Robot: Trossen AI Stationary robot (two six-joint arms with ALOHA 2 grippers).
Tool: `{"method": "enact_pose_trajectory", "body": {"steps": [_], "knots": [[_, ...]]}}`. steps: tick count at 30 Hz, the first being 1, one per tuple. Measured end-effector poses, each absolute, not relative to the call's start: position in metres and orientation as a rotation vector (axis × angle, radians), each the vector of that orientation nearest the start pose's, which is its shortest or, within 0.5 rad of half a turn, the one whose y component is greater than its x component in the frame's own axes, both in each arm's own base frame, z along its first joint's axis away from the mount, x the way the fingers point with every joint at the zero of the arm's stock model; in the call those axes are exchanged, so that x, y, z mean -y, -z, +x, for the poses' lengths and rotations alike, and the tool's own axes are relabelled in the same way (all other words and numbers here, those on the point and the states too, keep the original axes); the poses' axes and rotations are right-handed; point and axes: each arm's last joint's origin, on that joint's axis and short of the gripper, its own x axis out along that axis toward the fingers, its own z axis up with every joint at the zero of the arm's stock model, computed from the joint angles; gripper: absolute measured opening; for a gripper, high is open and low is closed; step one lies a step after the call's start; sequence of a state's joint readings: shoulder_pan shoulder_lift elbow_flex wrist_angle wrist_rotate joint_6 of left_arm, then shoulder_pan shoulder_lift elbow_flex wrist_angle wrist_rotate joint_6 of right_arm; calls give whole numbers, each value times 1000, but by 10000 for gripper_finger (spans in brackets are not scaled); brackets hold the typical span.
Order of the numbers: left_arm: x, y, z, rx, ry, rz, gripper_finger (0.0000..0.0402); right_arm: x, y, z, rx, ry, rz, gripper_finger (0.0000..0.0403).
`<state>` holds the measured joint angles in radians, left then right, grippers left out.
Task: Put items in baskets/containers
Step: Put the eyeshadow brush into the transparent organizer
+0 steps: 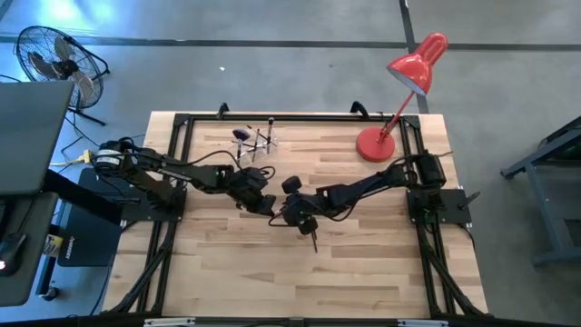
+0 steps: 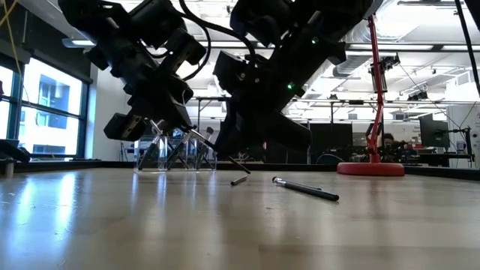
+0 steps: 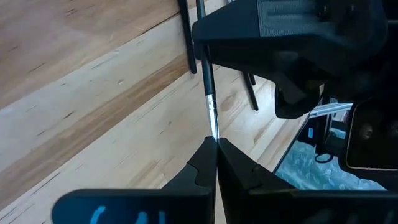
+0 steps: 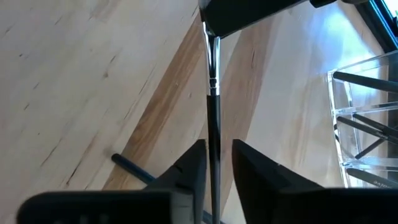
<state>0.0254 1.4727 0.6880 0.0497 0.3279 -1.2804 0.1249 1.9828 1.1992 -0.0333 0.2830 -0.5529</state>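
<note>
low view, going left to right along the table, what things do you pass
clear holder with brushes in it → short dark piece on the wood → loose brush lying flat → red lamp base

A pale wooden table (image 1: 363,263) is carrying a clear holder (image 2: 174,154) and a red desk lamp (image 1: 399,100) at its far edge, while a loose brush (image 2: 306,188) and a shorter piece (image 2: 239,181) are lying beneath the fingers.

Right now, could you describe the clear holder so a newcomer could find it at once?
Start at the red desk lamp on the table's far edge and move along that edge toward the left arm's side. The clear holder stands there, transparent, with dark brushes sticking out.
</note>
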Motion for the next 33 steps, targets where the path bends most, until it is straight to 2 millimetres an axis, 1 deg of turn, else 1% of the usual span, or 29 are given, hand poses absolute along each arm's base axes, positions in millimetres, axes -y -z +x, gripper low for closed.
{"method": "enact_pose_trajectory", "body": {"steps": [6,12,15,19,26,30,33], "knots": [[2,-172,281,-819,-212,-1341,0,-43,-146,405,-818,-84,-684,108],[2,-173,281,-812,-207,-1341,0,-43,-146,406,-814,-101,-678,111],[2,-173,281,-810,-206,-1341,0,-43,-146,406,-813,-102,-679,100],[2,-175,283,-785,-180,-1328,0,-43,-146,406,-813,-105,-678,74],[2,-175,284,-778,-174,-1325,0,-43,-145,405,-815,-105,-678,12],[2,-175,284,-779,-177,-1321,0,-43,-145,405,-816,-102,-680,16],[1,-175,284,-759,-203,-1312,1,-43,-145,405,-821,-100,-682,10]]}}
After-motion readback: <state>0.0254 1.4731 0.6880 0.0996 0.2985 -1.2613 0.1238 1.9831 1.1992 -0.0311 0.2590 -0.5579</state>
